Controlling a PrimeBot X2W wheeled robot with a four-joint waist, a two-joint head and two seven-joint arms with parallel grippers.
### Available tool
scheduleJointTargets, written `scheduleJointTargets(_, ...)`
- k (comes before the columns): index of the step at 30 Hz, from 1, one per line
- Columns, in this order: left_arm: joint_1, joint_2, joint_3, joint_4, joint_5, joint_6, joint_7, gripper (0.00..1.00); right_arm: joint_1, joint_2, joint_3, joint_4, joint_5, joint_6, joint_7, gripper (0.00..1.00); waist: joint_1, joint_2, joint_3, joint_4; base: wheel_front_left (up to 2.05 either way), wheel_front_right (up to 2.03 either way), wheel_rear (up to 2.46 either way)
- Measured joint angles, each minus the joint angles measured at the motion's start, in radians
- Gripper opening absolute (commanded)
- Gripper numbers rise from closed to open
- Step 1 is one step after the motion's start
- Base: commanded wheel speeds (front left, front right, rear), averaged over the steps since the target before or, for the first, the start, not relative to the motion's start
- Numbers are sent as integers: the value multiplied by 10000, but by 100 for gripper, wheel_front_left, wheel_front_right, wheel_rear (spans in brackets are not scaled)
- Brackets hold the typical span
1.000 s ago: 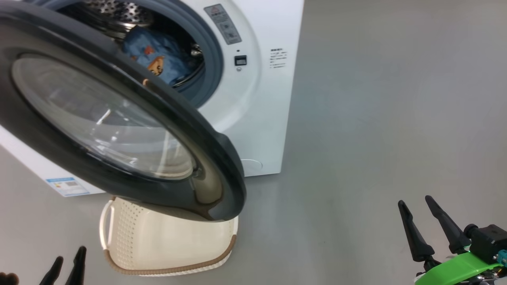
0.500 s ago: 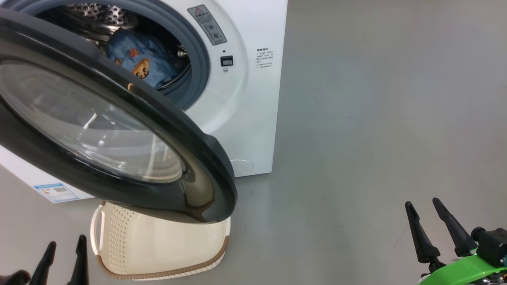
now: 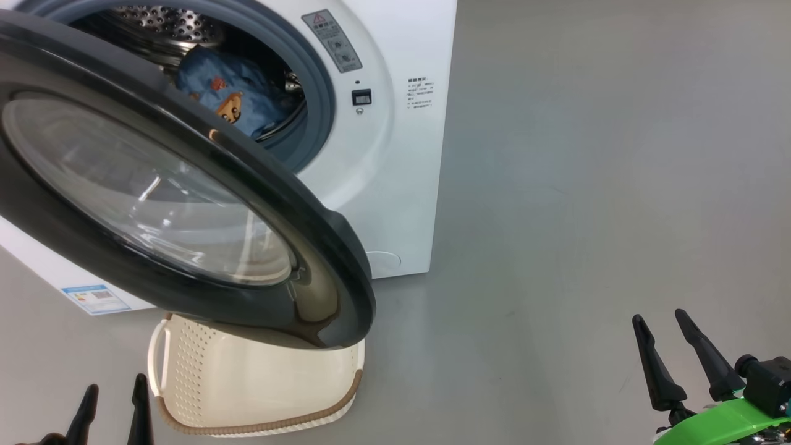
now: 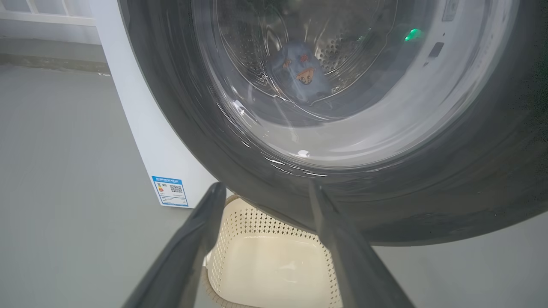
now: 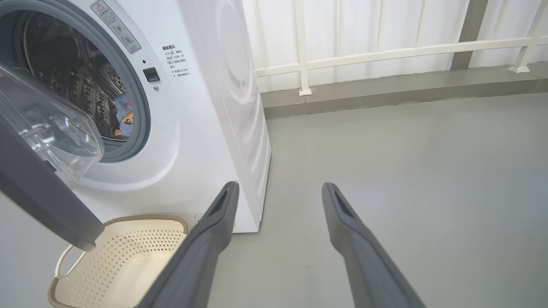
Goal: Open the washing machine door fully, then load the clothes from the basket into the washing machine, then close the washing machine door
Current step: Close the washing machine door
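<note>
Light blue fabric printed with orange-brown bears, the clothes [image 3: 238,102], lies inside the steel drum [image 3: 160,25] of the washing machine [image 3: 395,185], low against the grey rubber seal [image 3: 322,93]. That explains the cream perforated basket [image 3: 247,383] on the floor [image 3: 587,185] in front of the machine: both wrist views show its bottom bare, so loading looks finished and only the closing is left.

The washing machine door [image 3: 148,191] stands swung out from the opening. Its glossy black rim overhangs the basket's back edge, and its free edge points toward the robot.

The left fingers [image 3: 142,414] are apart and hold nothing. In the left wrist view they aim at the lower rim on the door's outer face, their tips just short of it, with the clothes visible through the glass bowl. This hand will probably stay off the door and leave the pushing to the right one.

The right fingers [image 3: 656,371] are also spread and empty. They are well off to the right over bare floor, likely about to go to the door's free edge.

Whether the rim touches the basket, or only hangs above it, cannot be told. The push should land near the free edge, away from the hinge side, so the door turns easily.
</note>
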Motion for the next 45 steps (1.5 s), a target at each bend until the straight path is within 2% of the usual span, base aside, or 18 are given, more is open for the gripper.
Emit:
scheduleJointTargets(4,1,-31,10,36,12,0,0,100,0,0,2,-2,-2,0,0,100,0,0,-45,74,0,0,0)
scheduleJointTargets(5,1,-31,-6,58,12,0,-2,100,0,0,4,-4,0,0,0,95,0,0,-57,97,0,0,0)
scheduleJointTargets(7,0,-38,-29,98,8,0,0,100,-1,4,59,-8,2,0,0,13,0,0,-74,145,0,0,0)
scheduleJointTargets(8,0,-58,-21,102,6,0,0,100,-3,15,92,-8,4,0,0,0,-1,0,-87,168,0,0,0)
scheduleJointTargets(14,-2,-240,-46,75,6,0,-2,100,-212,109,337,-146,113,0,0,0,0,0,-232,332,0,0,0)
scheduleJointTargets(22,0,-443,-107,-180,12,0,-15,100,-1722,385,1022,-907,284,0,0,0,0,0,-466,679,0,0,0)
scheduleJointTargets(30,7,-610,-318,-470,67,0,-42,100,-3116,606,2336,-2263,291,0,-48,0,-1,0,-639,1265,0,0,0)
scheduleJointTargets(34,17,-662,-454,-554,113,0,-42,100,-3390,702,3386,-2846,291,0,-75,0,0,0,-688,1624,0,0,0)
scheduleJointTargets(38,29,-677,-604,-556,113,0,-42,100,-3390,729,4606,-2711,370,0,-75,0,0,0,-709,1978,0,0,0)
scheduleJointTargets(45,32,-725,-729,-556,109,0,-42,100,-3355,704,5760,-1689,734,0,-73,0,0,0,-649,2450,0,0,0)
